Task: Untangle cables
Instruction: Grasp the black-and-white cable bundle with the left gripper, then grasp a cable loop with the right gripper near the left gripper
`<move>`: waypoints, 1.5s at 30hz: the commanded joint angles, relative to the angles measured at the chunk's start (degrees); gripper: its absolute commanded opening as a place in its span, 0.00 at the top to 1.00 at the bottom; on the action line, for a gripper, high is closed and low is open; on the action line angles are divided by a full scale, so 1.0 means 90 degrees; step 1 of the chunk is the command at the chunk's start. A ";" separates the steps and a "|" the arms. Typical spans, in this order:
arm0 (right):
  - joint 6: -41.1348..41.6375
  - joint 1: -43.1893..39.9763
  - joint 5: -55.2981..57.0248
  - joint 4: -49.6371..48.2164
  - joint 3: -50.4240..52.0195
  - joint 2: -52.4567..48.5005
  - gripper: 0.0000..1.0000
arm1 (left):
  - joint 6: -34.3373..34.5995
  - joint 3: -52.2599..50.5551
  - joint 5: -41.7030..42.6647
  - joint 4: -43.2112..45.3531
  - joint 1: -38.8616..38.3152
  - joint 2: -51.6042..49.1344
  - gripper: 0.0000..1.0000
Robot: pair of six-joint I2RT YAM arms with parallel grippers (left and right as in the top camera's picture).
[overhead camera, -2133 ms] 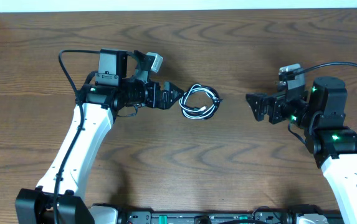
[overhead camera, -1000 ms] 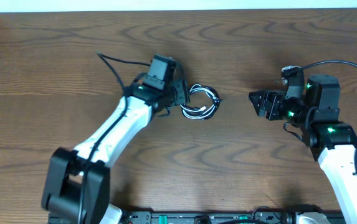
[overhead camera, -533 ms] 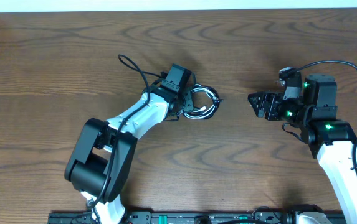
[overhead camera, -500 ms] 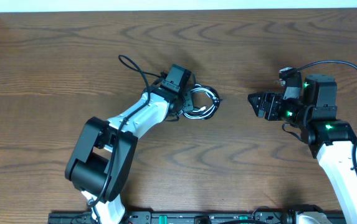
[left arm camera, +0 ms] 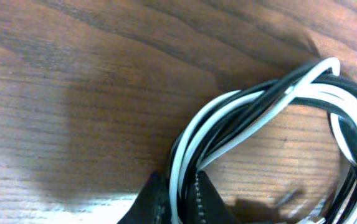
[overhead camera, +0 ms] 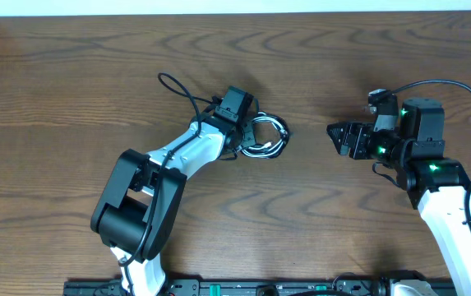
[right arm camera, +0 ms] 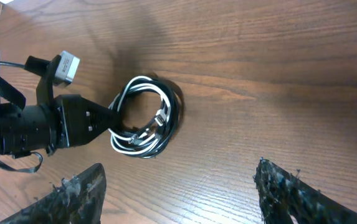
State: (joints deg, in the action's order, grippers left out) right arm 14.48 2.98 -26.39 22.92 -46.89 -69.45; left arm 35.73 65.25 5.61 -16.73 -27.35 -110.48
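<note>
Cables (overhead camera: 265,137): likely light, limp, one mixed coil. Left hand (left arm camera: 182,198) pinches its edge strands. Right hand (right arm camera: 178,171) spread, well apart. Suggested hold: a plug (right arm camera: 160,118).

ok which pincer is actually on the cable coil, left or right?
The left pincer: it pinches the edge of the coiled white and black cables. The right pincer hangs open, apart from them.

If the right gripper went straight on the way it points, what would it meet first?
Most likely the coiled cables: the right gripper, fingers open, aims across bare table at them. Its height above the table is unclear, so it might pass over.
</note>
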 commanded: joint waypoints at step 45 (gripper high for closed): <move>0.2861 0.1214 0.1608 -0.1642 -0.0117 -0.2815 0.37 | 0.0680 0.0087 0.8041 0.3364 0.0957 0.1668 0.93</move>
State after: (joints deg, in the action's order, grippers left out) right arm 37.80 13.80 -16.14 8.14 -46.98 -93.86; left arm 37.76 65.34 67.88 10.09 -19.92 -95.92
